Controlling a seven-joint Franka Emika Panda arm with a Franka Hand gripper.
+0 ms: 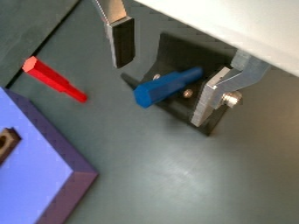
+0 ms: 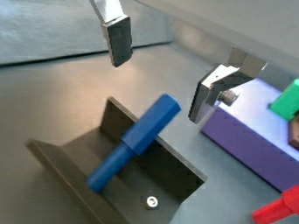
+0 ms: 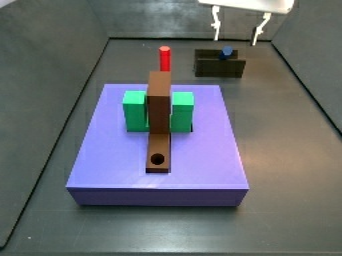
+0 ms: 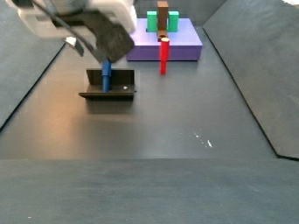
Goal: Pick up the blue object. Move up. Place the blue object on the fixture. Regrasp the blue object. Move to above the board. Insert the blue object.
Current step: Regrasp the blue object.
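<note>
Purple and broad, the board (image 3: 160,150) takes up the middle of the floor in a side view, carrying two green blocks (image 3: 134,110) and a long brown bar (image 3: 159,125) with a round hole near its front end. A red peg (image 3: 164,58) stands upright just behind the board. Well apart from the slab, toward the far corner, sits the fixture (image 3: 219,66), a dark bracket. The blue object (image 2: 136,142) leans in it, tilted against the bracket's upright wall with one end down on the base plate, as a wrist view shows.

The gripper (image 2: 163,68) hangs above the fixture with its jaws spread wide and nothing between them; both silver fingers (image 1: 121,41) stand clear of the peg on either side.

Judging by this, the placing is done and the regrasp is the step in hand. To do it well, the fingers should straddle the peg's upper, free part, descend without brushing the bracket wall, and close squarely across the shaft so the peg ends up aligned with the gripper's axis for insertion. Closing off-centre could tip the peg out of the fixture.
</note>
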